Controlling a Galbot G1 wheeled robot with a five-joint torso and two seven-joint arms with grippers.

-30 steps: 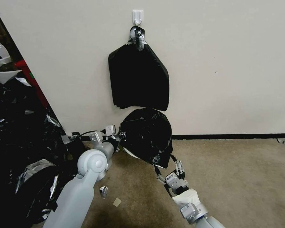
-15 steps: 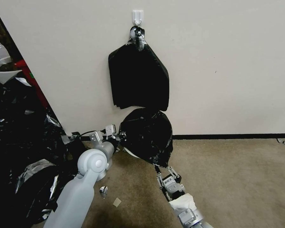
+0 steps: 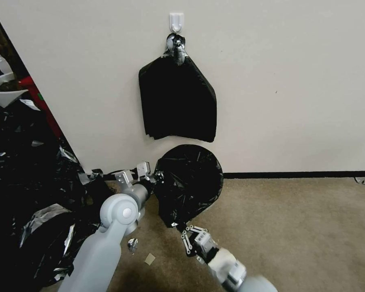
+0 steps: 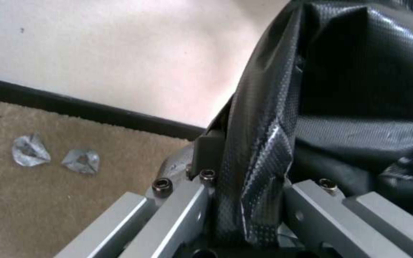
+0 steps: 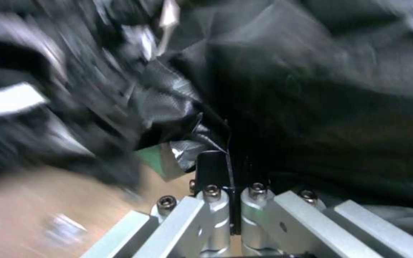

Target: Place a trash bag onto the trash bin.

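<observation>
Floor: tan carpet (image 3: 295,231), lower half of frame.
Lower left: heap of black plastic sheets (image 3: 24,194).
Lower centre-left: crumpled foil scrap (image 3: 132,244); small tan paper square (image 3: 150,258).

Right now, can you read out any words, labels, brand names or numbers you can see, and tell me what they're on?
No text can be read anywhere.
Right gripper: a small white label with dark marks sits on its body, too small to read.
Trash bag, bundle of bags on the wall hook, and left gripper: no print visible.
</observation>
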